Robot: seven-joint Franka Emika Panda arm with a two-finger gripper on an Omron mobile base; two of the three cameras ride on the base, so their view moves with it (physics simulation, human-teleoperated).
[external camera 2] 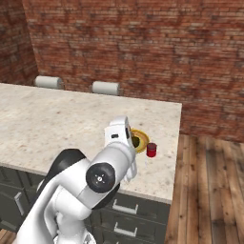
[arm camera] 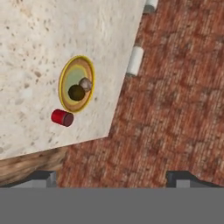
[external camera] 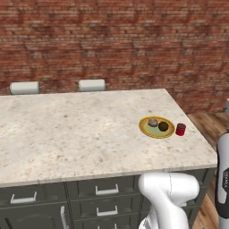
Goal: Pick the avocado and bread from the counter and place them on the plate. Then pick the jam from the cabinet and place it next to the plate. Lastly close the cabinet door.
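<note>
Avocado (external camera: 163,126) and bread (external camera: 153,122) sit on the plate (external camera: 146,129), jam (external camera: 180,129) beside; beige counter (external camera: 71,129), brick wall (external camera: 116,40), pincer (arm camera: 113,177) spread.

On the beige speckled tabletop (external camera: 67,134) near its right edge sits the yellow plate (external camera: 146,128); on it lie the grey-brown bread (external camera: 153,122) and dark avocado (external camera: 163,126), touching. The red jam (external camera: 180,129) stands just beside the plate.

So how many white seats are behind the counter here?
2. Both stand behind the counter's far edge, in front of the brick wall: one seat far left, the other seat nearer the middle. None seem hidden.
</note>
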